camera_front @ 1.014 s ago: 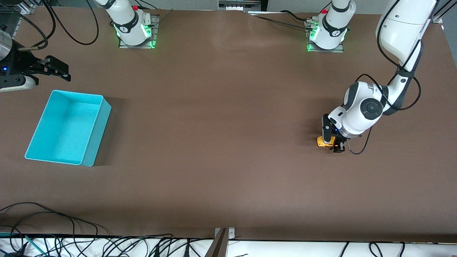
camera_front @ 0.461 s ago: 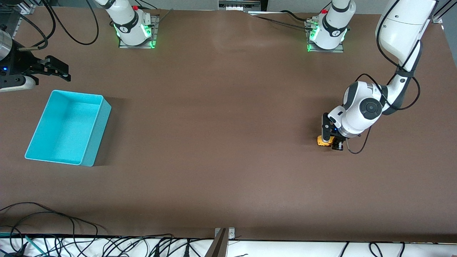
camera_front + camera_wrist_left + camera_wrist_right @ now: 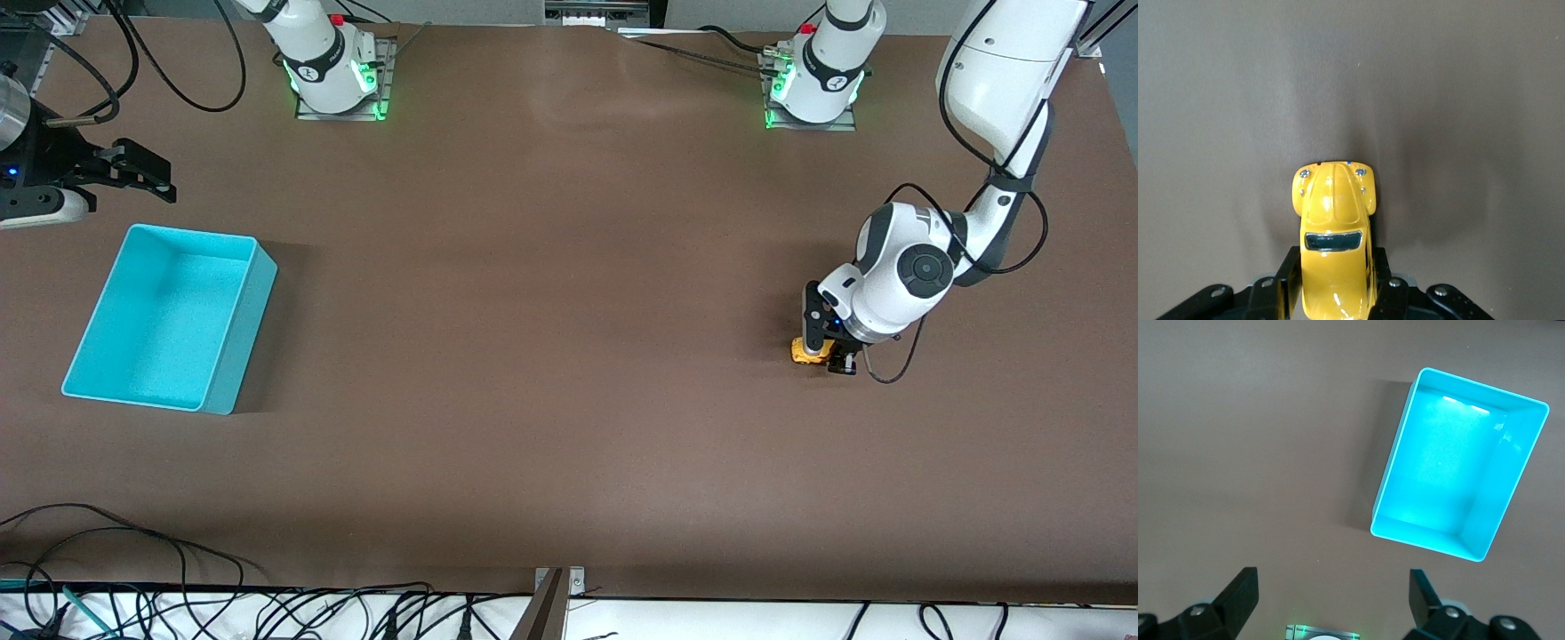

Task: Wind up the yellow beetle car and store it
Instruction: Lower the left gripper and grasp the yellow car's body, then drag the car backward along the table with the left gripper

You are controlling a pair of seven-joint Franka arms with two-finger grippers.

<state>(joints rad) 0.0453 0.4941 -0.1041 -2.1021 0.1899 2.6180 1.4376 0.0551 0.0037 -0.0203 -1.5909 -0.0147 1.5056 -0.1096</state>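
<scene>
Brown tabletop [image 3: 551, 338], wide and bare between the two ends. Turquoise bin [image 3: 169, 318] at the right arm's end, open side up, near that table edge. Yellow beetle car [image 3: 807, 353] on the tabletop at the left arm's end, well apart from the bin, with open surface all round it.

Left gripper [image 3: 825, 354] down at the car, fingers [image 3: 1286, 287] clenched on both flanks of the body, hood poking out ahead of them. Right gripper [image 3: 142, 171] waiting aloft near the bin's farther end, fingers [image 3: 1241, 593] spread wide, holding nothing.
</scene>
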